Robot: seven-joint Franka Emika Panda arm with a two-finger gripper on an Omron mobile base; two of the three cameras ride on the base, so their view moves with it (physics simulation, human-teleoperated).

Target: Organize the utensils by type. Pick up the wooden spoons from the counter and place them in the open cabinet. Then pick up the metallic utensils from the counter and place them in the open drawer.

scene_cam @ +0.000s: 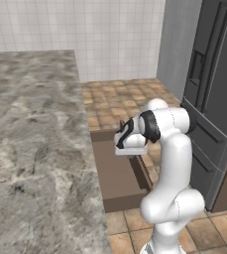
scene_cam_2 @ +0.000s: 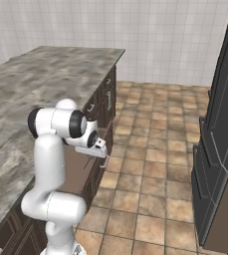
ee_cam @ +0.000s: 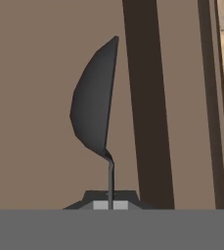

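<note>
White square-tiled walls (scene_cam: 115,34) close off the far end of the room, meeting a floor of brown and tan terracotta tiles (scene_cam_2: 155,149) with dark grout. A tall dark grey refrigerator (scene_cam: 214,94) (long vertical handles on its doors) stands along the right side. Dark brown lower cabinets with metal handles (scene_cam_2: 107,99) run along the left. Lighting is flat and even.

You see one dark metallic utensil (ee_cam: 96,105), one open drawer (scene_cam: 116,173), one marbled stone surface (scene_cam: 30,149), one row of lower cabinets (scene_cam_2: 104,102), and one dark refrigerator (scene_cam: 214,99).
</note>
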